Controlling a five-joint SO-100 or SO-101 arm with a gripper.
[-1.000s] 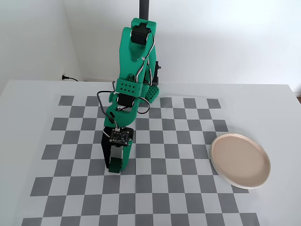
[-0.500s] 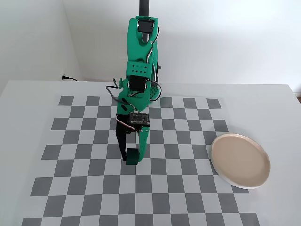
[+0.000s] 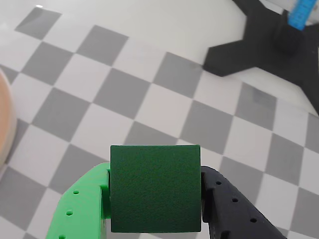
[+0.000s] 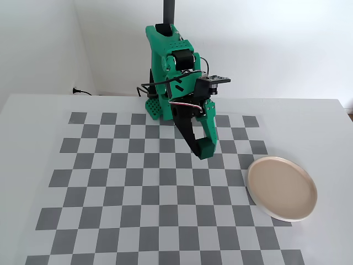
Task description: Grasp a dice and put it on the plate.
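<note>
The claw [image 3: 155, 199] is clamped on the dice [image 3: 155, 188]. In the wrist view the dark green cube sits between a bright green finger [image 3: 82, 209] on the left and a black finger [image 3: 234, 209] on the right, both pressing on its sides. Its top face is plain, no dots visible. Under it is the checkered mat [image 3: 124, 94] w/ grey and white squares, and the cube does not seem to touch it. At the left edge of this view a thin slice of the pinkish plate [image 3: 2, 124] shows. At top right there is a black cross-shaped stand [image 3: 259, 47] w/ a blue part on it, blurred.

In the fixed view the green arm [image 4: 171, 61] bends from its base at the back of the table [image 4: 33, 121] and reaches down and to the right. The claw [image 4: 202, 150] hangs above the mat [image 4: 110, 187], approx. in the middle rows, a bit right of centre. The dice [image 4: 202, 149] is hard to separate from the fingers here because the colours are close. The plate [image 4: 282, 188] lies on the right side of the mat, partly over its edge, empty, and well apart from the claw, lower and to the right of it.
</note>
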